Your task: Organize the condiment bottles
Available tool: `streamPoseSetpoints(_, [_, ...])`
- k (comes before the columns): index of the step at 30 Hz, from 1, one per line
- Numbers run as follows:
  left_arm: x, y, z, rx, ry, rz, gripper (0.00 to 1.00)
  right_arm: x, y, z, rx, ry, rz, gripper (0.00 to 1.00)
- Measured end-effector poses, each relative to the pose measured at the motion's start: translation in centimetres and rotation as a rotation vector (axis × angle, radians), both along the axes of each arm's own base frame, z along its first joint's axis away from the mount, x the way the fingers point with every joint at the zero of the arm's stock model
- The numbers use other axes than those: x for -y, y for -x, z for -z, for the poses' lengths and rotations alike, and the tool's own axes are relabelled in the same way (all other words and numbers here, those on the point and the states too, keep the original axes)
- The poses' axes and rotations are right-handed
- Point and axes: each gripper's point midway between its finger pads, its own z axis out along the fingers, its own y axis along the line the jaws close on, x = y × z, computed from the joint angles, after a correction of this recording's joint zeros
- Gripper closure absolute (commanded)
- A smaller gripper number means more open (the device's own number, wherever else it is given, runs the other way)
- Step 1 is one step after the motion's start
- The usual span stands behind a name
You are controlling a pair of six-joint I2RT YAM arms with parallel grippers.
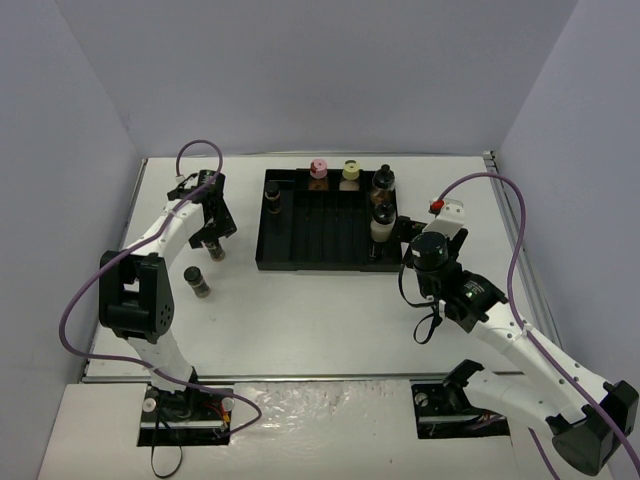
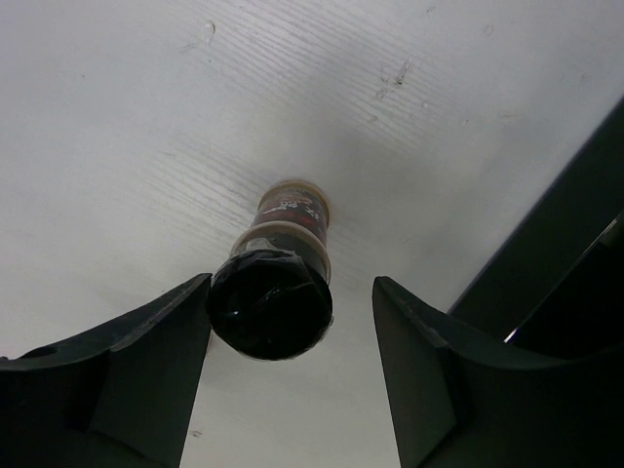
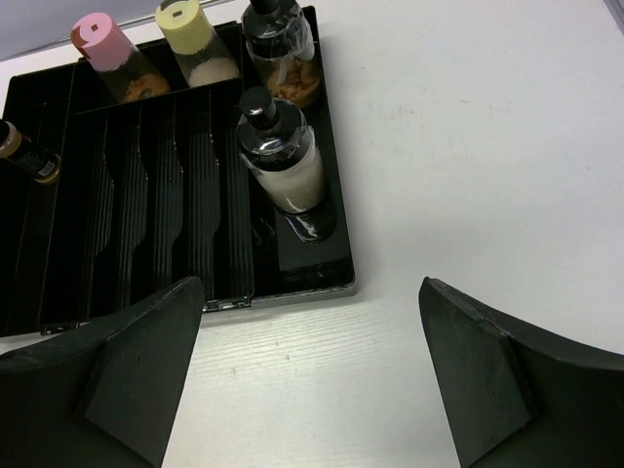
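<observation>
A dark bottle with a black cap [image 2: 278,283] stands on the table between the open fingers of my left gripper [image 2: 292,322]. The cap is against the left finger, with a gap to the right finger. In the top view this gripper [image 1: 211,238] is left of the black ribbed tray [image 1: 310,262]. A second dark bottle [image 1: 197,282] stands loose on the table nearer the front. In the tray stand a pink-capped bottle [image 3: 112,58], a yellow-capped bottle [image 3: 195,39], two black-capped bottles [image 3: 283,54] [image 3: 281,151] and a small dark one [image 3: 24,151]. My right gripper [image 3: 307,341] is open and empty by the tray's front right corner.
The tray [image 3: 146,195] has several ribbed slots. Its edge shows at the right of the left wrist view [image 2: 556,224]. White walls enclose the table on the left, back and right. The arm cables loop above both arms.
</observation>
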Motion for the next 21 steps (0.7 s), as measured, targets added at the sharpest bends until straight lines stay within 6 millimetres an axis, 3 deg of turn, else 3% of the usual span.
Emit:
streamPoseSetpoints(5, [0.0,0.2,0.3,-0.005,0.005,-0.010,0.61,0.0,0.0,0.0,0.000,0.000,0.000,0.11])
streamPoseSetpoints(9, [0.1,0.4,0.5,-0.012,0.011,-0.012,0.95,0.0,0.0,0.0,0.000,0.000,0.000,0.11])
streamPoseSetpoints(10, [0.1,0.4,0.5,-0.012,0.013,-0.012,1.00,0.0,0.0,0.0,0.000,0.000,0.000,0.11])
streamPoseSetpoints(17, [0.2,0.4,0.4,-0.010,0.020,-0.007,1.00,0.0,0.0,0.0,0.000,0.000,0.000,0.11])
streamPoseSetpoints(21, [0.5,0.0,-0.9,0.007,0.017,0.011,1.00,0.0,0.0,0.0,0.000,0.000,0.000,0.11])
